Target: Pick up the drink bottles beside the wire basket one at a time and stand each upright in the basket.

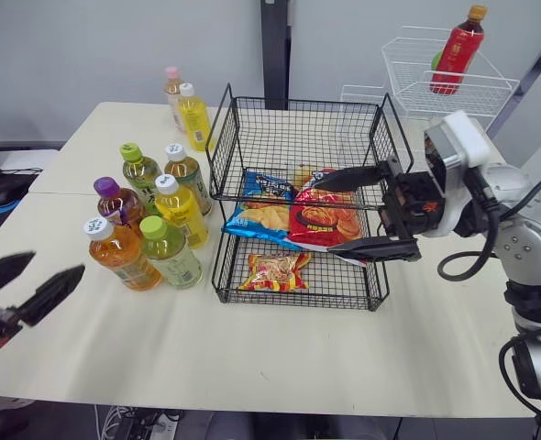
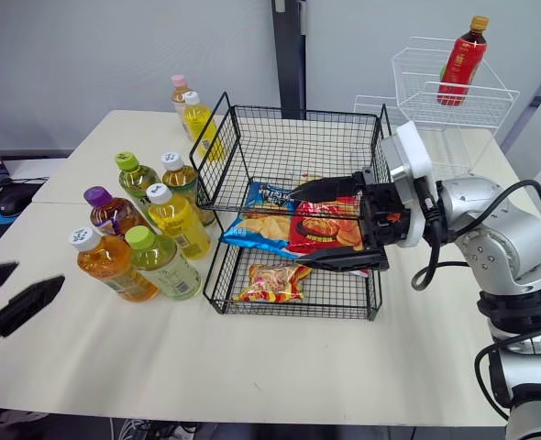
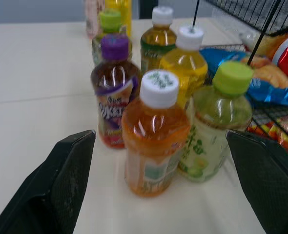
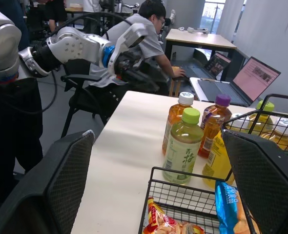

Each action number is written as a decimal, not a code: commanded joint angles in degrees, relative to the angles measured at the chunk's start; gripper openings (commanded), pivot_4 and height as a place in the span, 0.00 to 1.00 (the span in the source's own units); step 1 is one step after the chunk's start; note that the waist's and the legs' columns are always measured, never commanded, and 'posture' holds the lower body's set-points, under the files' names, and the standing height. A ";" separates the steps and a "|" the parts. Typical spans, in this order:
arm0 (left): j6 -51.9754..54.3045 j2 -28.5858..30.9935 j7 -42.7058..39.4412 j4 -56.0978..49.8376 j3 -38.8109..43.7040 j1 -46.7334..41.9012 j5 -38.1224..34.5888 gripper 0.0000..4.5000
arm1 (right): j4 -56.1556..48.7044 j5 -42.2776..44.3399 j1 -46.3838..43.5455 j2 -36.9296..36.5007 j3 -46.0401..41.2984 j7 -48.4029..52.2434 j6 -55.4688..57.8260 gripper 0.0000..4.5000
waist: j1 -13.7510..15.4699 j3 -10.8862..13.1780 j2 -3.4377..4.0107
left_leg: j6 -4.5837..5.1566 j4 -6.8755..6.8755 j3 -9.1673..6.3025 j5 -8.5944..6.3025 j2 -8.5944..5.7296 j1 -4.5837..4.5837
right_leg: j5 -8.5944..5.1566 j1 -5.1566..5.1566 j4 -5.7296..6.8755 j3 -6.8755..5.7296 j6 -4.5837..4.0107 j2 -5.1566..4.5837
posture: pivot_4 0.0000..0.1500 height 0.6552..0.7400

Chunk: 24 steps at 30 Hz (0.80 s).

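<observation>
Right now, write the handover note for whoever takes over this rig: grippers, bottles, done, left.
Left gripper: open, empty, at the front left edge of the white table, pointing at the orange bottle with the white cap.
Right gripper: open, empty, over the snack bags in the black wire basket.
Bottles: all eight plastic drink bottles stand upright on the table, left of the basket.
Done: nothing; no bottle is in the basket.
Left: all eight, one at a time. The orange one is nearest the left gripper.

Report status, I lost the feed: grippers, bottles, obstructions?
Left gripper open, empty, short of the orange bottle. Right gripper open over the wire basket. No bottle in it yet. Snack bags crowd its floor.
</observation>
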 commanded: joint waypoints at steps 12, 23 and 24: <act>-4.08 -0.83 15.07 0.83 -17.22 -11.03 9.35 0.99 | -2.83 0.46 -1.20 -0.44 -2.65 -1.63 1.72 1.00 | -0.25 0.01 0.01 | 0.00 -0.03 0.00 0.00 0.00 0.02 | 0.00 0.02 -0.02 0.01 -0.01 0.06 | 1.00 1.00; -7.35 -2.82 13.99 3.24 -22.67 -13.01 13.53 0.86 | -2.65 0.21 -1.74 -0.45 -2.92 -2.39 2.61 1.00 | -0.16 0.01 0.01 | 0.00 -0.04 0.00 0.00 0.00 0.00 | 0.00 0.02 -0.07 0.01 -0.01 0.06 | 1.00 1.00; -7.39 -2.92 13.83 3.34 -22.83 -13.28 13.44 0.80 | -2.63 0.15 -1.76 -0.42 -2.94 -2.40 2.59 1.00 | -0.15 0.01 0.01 | 0.00 -0.04 0.00 0.00 -0.01 0.00 | 0.00 0.02 -0.07 0.01 -0.01 0.06 | 1.00 1.00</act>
